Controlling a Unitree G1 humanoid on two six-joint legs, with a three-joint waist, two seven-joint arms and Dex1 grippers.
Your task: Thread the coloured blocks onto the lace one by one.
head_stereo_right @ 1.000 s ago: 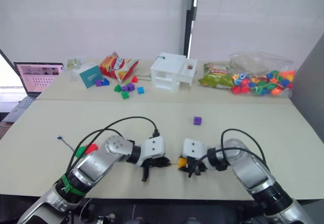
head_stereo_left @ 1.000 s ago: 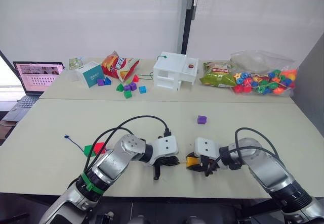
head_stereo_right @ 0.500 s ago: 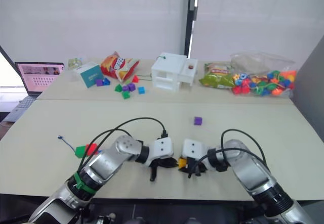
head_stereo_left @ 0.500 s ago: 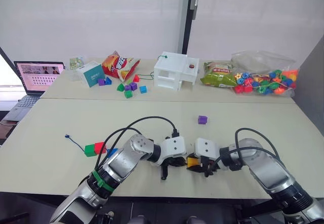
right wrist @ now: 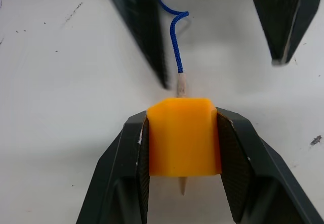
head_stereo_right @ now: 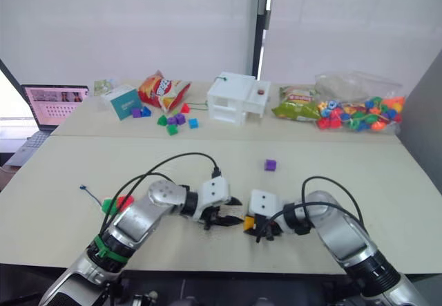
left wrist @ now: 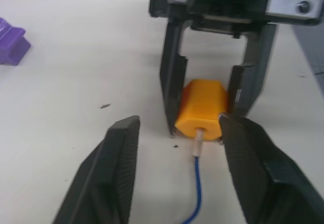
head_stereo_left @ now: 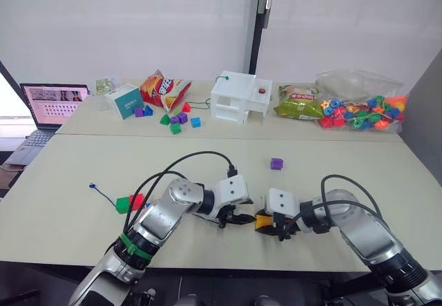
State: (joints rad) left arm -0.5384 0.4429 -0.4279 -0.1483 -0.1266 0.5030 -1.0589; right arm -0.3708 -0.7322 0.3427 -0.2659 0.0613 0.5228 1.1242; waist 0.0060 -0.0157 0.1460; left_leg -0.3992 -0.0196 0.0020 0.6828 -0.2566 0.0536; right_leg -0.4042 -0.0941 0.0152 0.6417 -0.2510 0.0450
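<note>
Right hand (right wrist: 183,193) clamps yellow block (right wrist: 183,135) on lace (right wrist: 174,42); left hand (left wrist: 177,178) spread beside.

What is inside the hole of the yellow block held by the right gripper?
The lace's pale stiff tip runs through the yellow block, entering on one face and poking out the opposite one. The stretch inside the block is hidden. The blue lace trails away on the table.

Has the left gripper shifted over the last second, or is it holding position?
Yes. The left gripper went toward the yellow block, then eased back a little, ending nearer it than a second ago; its fingers now stand open around the lace.
</note>
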